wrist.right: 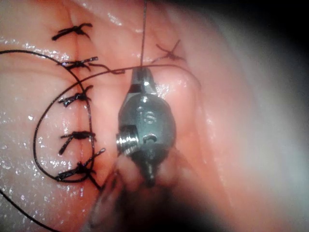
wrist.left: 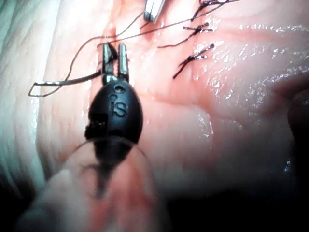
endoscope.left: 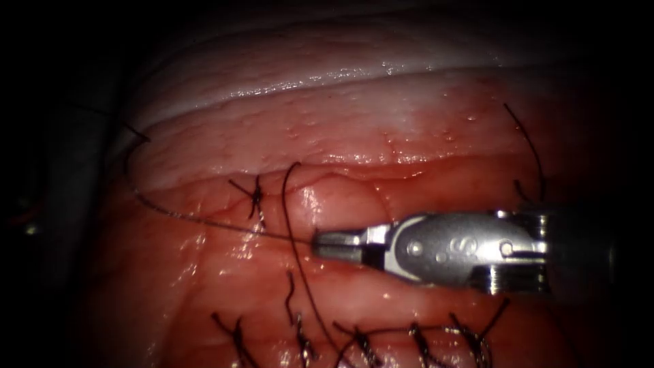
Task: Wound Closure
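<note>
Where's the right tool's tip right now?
In the endoscope view the right arm's tool reaches in from the right, jaws shut on the thread, right of the knotted stitch.

Looking like a surgical practice lab. Lying bare across mid-frame in the endoscope view, a slab of tissue (endoscope.left: 381, 136), its pale fat rim showing along the top, darkness closing in at far left and right. Running along the bottom edge, a row of knotted stitches (endoscope.left: 415, 337). Reaching in from the right, the steel right tool (endoscope.left: 317, 244), clamping a thread (endoscope.left: 204, 221). Hanging over the tissue in the left wrist view, the left tool (wrist.left: 114, 49), jaws parted.
</note>
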